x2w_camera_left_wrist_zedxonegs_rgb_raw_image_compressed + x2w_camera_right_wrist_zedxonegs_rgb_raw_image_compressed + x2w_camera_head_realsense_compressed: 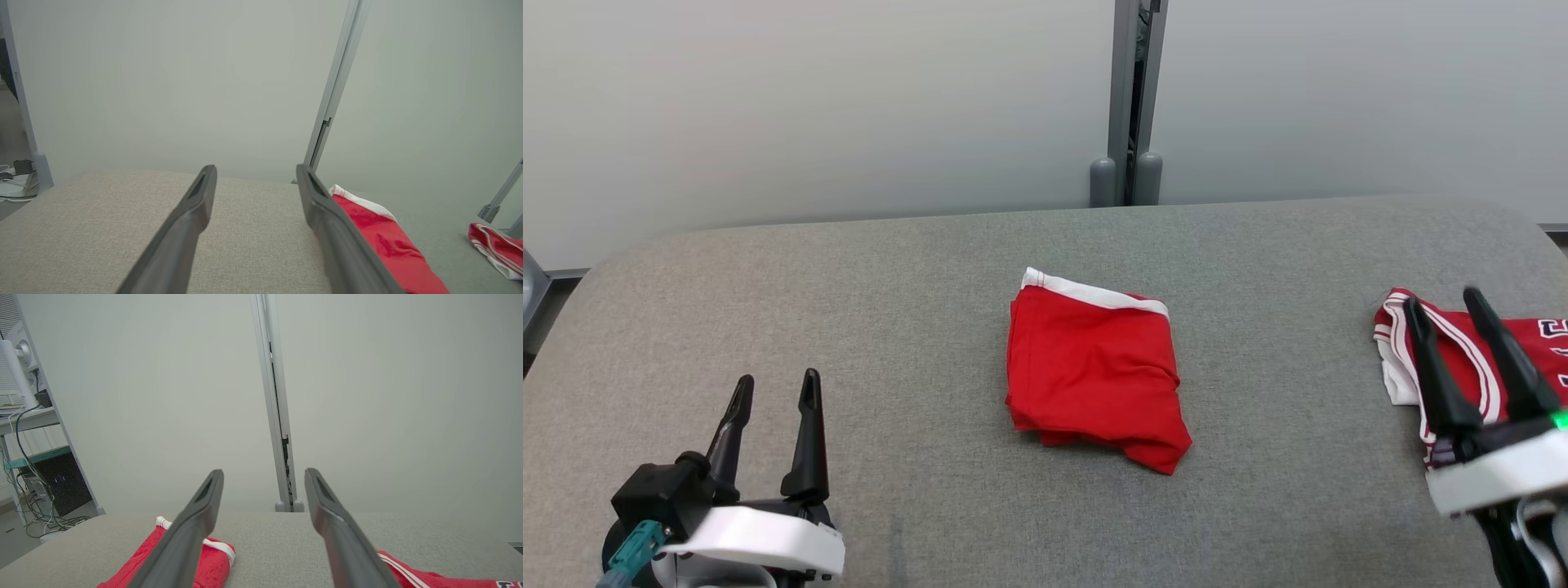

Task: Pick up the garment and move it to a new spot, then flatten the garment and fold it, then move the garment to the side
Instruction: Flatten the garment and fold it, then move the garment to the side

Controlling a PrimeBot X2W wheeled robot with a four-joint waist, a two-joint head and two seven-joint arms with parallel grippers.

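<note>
Red garment (1094, 371): lying mid-table as a compact square bundle, white waistband (1094, 292) along its far edge, layers stacked at the near corner.
Table (849, 269): grey cloth surface, open room all round the bundle.
Striped garment (1470, 359): a second red piece with white trim, bunched at the table's right edge, well apart from the bundle.
Right gripper (1439, 302): fingers spread wide with nothing between them, hanging over the striped garment; they do not touch it.
Left gripper (776, 384): parked raised at the near left, fingers wide apart and empty, well clear of the bundle.
Step in hand: by the look of it the folding is done on the middle piece, which leaves carrying it to the side. No grip is on it.
Next move calls for: one gripper to come in over the bundle, drop low to the cloth and pinch through all layers at an edge, most likely the waistband side.
Watch for: a grab on the top layer alone, which would likely pull the fold open on the lift.
</note>
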